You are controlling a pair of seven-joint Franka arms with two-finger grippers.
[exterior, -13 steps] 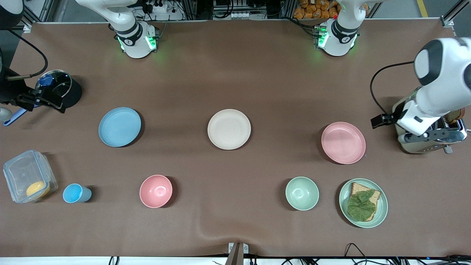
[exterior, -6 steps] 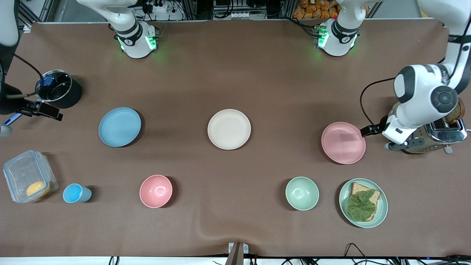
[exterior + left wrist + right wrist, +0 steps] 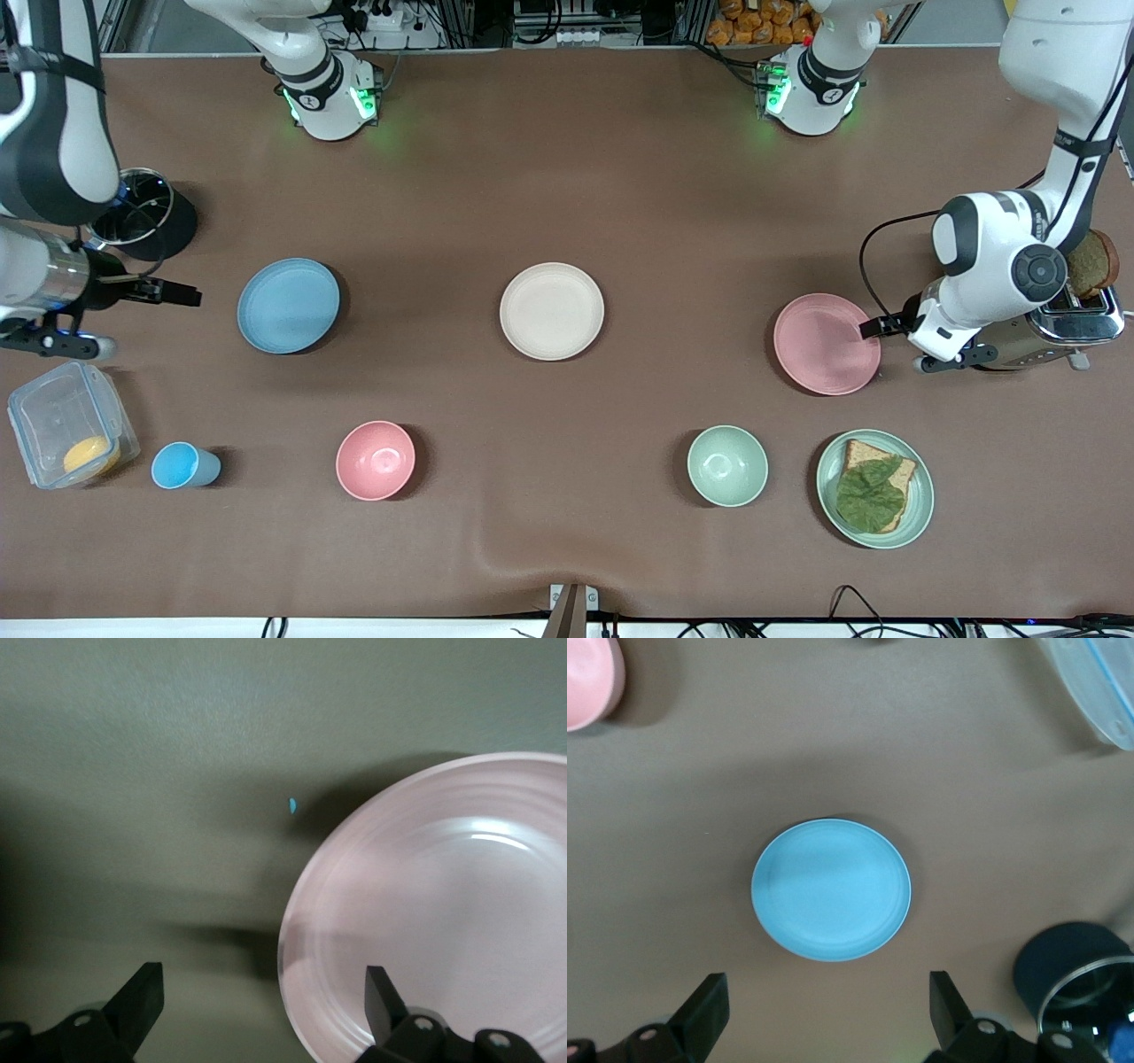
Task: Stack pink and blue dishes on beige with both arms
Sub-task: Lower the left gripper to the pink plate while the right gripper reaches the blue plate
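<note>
The cream-beige plate lies mid-table. The pink plate lies toward the left arm's end. My left gripper is low at its rim and open. In the left wrist view the pink plate has one of the fingers over its rim, while the other is over bare table; the left gripper holds nothing. The light blue plate lies toward the right arm's end. My right gripper hovers open over the table beside it. The right wrist view shows the blue plate whole, clear of the right gripper.
Nearer the camera stand a pink bowl, a blue cup, a clear container, a green bowl and a green plate with toast. A toaster stands under the left arm. A black pot is by the right arm.
The left gripper has come in from over the toaster and down to the pink plate's rim. The right gripper has swung from the black pot toward the blue plate.
</note>
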